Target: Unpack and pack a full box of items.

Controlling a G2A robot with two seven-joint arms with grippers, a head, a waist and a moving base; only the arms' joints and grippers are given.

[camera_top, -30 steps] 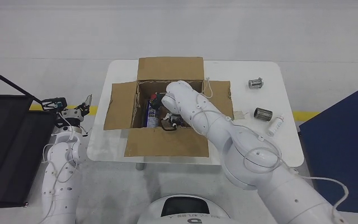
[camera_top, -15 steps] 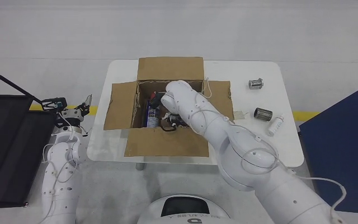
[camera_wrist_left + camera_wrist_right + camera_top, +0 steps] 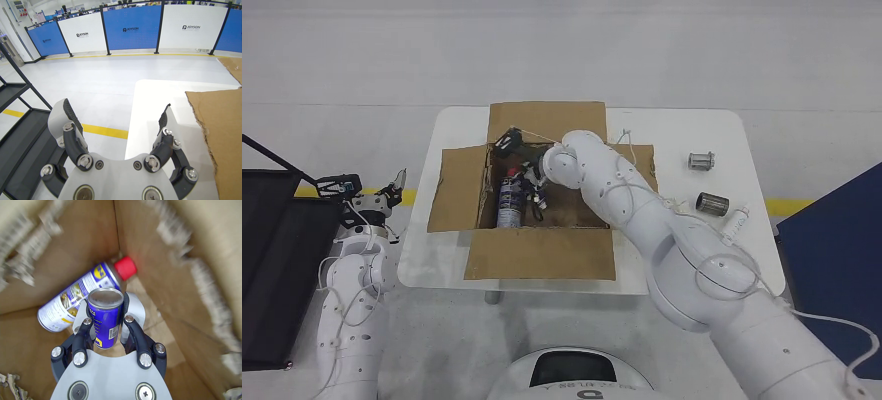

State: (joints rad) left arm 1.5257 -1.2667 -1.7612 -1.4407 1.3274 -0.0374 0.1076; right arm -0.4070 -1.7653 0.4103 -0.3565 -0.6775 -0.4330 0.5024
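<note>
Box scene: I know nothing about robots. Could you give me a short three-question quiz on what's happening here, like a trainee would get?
1. True or false: the right gripper holds nothing.
2. Where does the spray can lie? A: on the table. B: inside the box. C: on the floor.
3. Fill in: the left gripper, off to the table's side, is ____ (open or shut).

Key
1. False: it is shut on a small can.
2. B.
3. Open.
</note>
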